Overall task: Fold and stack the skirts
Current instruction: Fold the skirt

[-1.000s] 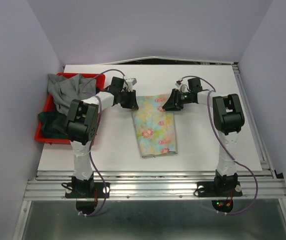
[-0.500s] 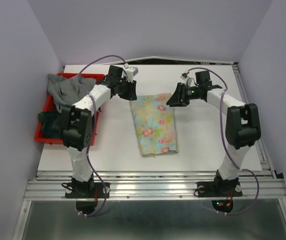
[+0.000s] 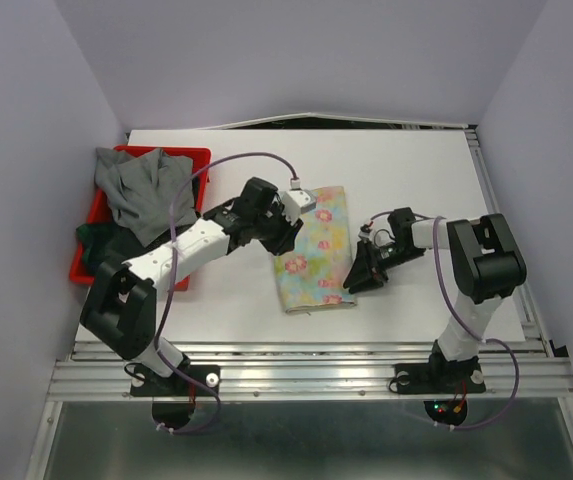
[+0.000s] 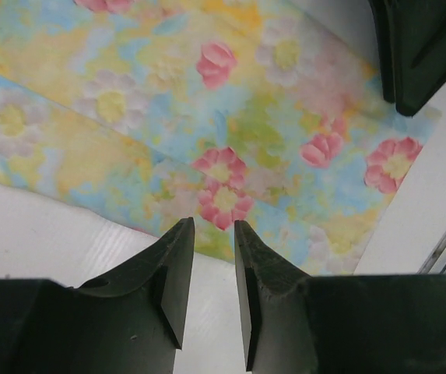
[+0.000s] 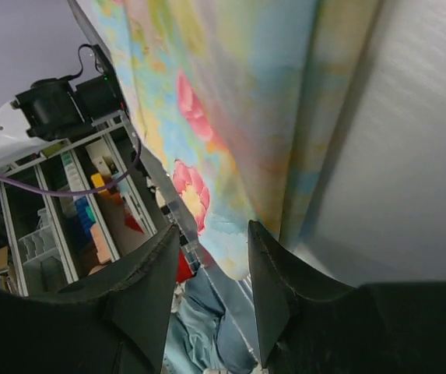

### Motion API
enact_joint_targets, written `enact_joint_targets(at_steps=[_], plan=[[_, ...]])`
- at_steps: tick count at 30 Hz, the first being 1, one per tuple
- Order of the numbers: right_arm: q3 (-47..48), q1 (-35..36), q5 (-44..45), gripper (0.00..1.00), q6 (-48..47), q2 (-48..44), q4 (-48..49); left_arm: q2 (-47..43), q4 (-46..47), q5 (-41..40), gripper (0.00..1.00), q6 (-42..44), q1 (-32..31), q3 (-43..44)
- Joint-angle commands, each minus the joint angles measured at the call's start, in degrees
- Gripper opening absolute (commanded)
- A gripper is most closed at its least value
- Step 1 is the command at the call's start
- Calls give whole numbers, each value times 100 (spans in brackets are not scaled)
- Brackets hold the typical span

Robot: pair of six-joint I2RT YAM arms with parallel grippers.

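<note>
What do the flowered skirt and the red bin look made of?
Flowered skirt: thin matte cloth, possibly cotton; it lies flat with soft folds. Red bin: rigid plastic, it seems, smooth, by its straight moulded rim.

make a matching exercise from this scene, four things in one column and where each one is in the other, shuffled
Things:
1 floral skirt
2 grey skirt
3 bin
4 right claw

Places:
a heaped in the bin
b left edge of the table
c flat, mid-table
d at the floral skirt's right edge

Pairs: 1-c, 2-a, 3-b, 4-d
</note>
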Motion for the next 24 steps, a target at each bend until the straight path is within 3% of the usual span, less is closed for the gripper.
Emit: enact_joint_targets(at_steps=[1,9,16,24], plan=[[53,42,93,45,-500,416,-159,-495,160,-725,39,674,-561,-423],[105,42,454,40,-333,962,-44,-776,327,-1411,39,1325,-1449,-1021],[184,42,367,40,-105,830,-27,-593,590,-2604,47,1448,-2985,-1355],[132,42,454,40,-69,769,44,154,951,-3380,51,1439,-3585,-1294]])
